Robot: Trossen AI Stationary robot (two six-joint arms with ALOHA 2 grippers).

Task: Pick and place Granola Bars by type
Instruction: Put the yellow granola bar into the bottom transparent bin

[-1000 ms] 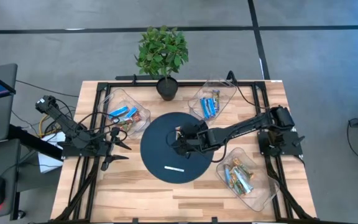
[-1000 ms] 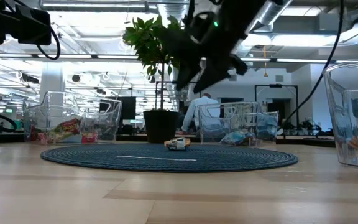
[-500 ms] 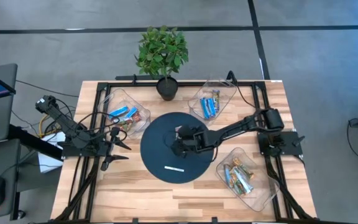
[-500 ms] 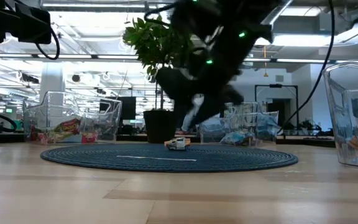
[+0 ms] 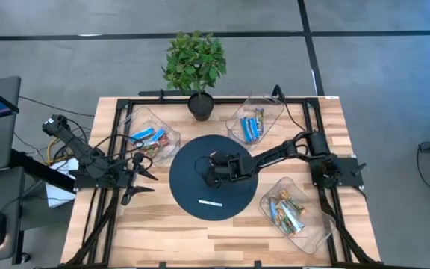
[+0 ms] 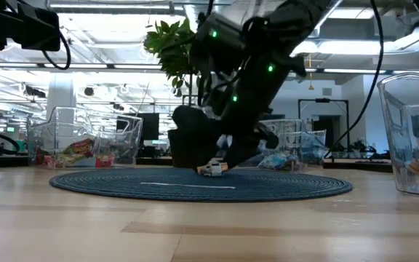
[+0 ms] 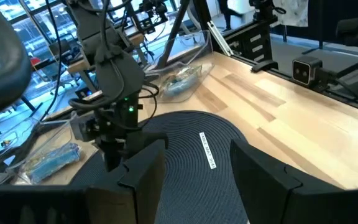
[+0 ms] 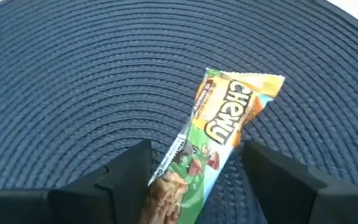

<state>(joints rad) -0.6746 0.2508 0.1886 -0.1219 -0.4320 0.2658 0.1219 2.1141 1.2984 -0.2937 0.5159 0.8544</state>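
Observation:
A green-and-gold granola bar [image 8: 219,134] lies flat on the dark round mat [image 5: 192,190]; the low view shows it on the mat as well [image 6: 210,169]. My right gripper [image 8: 201,180] is open and low over the bar, one finger on either side of its nearer end, without touching it. The same gripper shows in the high view [image 5: 209,170] and the low view [image 6: 222,154]. My left gripper [image 7: 194,180] is open and waits near the table's left edge [image 5: 136,175].
Three clear trays stand around the mat: far left with blue and orange-red bars [image 5: 149,138], far right with blue bars [image 5: 254,125], near right with gold-green bars [image 5: 290,213]. A thin white strip [image 5: 210,202] lies on the mat's near part. A potted plant [image 5: 197,67] stands at the far edge.
My right gripper has come down onto the mat and a little toward the table's left, ending with its fingers around the granola bar. The bar has stayed where it lay.

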